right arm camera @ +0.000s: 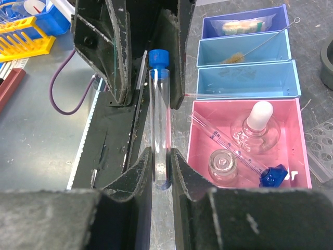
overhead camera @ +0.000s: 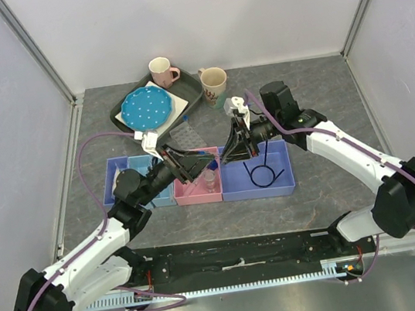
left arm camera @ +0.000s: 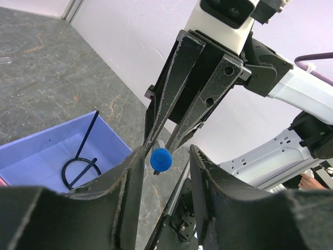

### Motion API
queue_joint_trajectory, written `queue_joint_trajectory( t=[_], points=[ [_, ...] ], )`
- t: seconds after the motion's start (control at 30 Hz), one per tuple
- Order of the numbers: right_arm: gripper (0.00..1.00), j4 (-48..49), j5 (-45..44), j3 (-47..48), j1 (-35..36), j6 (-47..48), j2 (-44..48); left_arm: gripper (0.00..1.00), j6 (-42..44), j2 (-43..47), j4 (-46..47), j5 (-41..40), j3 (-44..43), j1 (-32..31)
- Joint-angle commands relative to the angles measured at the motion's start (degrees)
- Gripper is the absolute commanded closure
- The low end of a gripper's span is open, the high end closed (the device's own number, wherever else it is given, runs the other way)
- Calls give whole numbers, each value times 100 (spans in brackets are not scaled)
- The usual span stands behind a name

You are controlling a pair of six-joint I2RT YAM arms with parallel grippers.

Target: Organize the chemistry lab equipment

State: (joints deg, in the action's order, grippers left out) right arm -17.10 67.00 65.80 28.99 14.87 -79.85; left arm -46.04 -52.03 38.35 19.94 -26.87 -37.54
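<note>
Tube: one clear test tube (right arm camera: 158,125) with one blue cap (right arm camera: 158,57), off the table, in the air over the far edge of the pink bin (right arm camera: 291,127).
Right pincer (right arm camera: 161,166): clamped on the tube's end opposite the cap.
Left pincer (left arm camera: 165,153): jaws apart, one each side of the cap, with a gap showing on both sides.
Inside pink bin: one bulb-topped glass bottle (right arm camera: 256,127), one small clear jar (right arm camera: 222,165), one graduated glass pipette (right arm camera: 229,146), one blue cap-like piece (right arm camera: 273,176).
Right of pink bin: one larger blue bin (overhead camera: 286,184), touching, holding one thin black looped wire (overhead camera: 261,171).
Left of pink bin: two light-blue bins (right arm camera: 244,83), then one darker blue bin (right arm camera: 286,21) holding one clear packet (right arm camera: 242,25).
Beyond pink bin: one clear welled tray (overhead camera: 181,136), one blue dotted plate (overhead camera: 146,108), one pink mug (overhead camera: 162,72), one beige mug (overhead camera: 213,84).
</note>
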Motion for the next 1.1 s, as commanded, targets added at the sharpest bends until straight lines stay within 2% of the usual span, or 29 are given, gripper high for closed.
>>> queue_joint_trajectory(
  t=[0.0, 0.2, 0.27, 0.33, 0.37, 0.4, 0.5, 0.6, 0.8, 0.93, 1.07],
  points=[
    [87, 435, 32, -94, -43, -257, -56, 55, 104, 9, -152, -113, -274, -34],
    [86, 506, -3, -173, -52, -327, -57, 77, 245, 26, -459, -148, -389, -34],
    [84, 524, -3, -208, -52, -327, -65, 89, 271, 35, -599, -175, -415, -34],
    [78, 541, -29, -243, -69, -336, -39, 96, 280, 70, -714, -228, -450, -34],
    [73, 533, -125, -252, -87, -327, -22, 96, 341, 96, -845, -332, -468, -34],
    [62, 541, -196, -269, -113, -345, -13, 96, 394, 105, -942, -351, -529, -34],
    [38, 541, -424, -269, -332, -424, 66, 97, 648, 158, -1416, -561, -722, -17],
    [25, 515, -468, -243, -806, -433, 189, 97, 1052, 97, -2047, -711, -1055, 123],
    [16, 348, -793, -304, -2010, -240, 436, 97, 2028, -622, -3550, -790, -2021, 738],
    [14, 304, -1005, -550, -2783, 85, 497, 97, 2704, -1194, -3799, -1018, -2410, 950],
    [13, 295, -1119, -787, -3277, 384, 515, 98, 2995, -1625, -3791, -1080, -2700, 1099]
  ],
)
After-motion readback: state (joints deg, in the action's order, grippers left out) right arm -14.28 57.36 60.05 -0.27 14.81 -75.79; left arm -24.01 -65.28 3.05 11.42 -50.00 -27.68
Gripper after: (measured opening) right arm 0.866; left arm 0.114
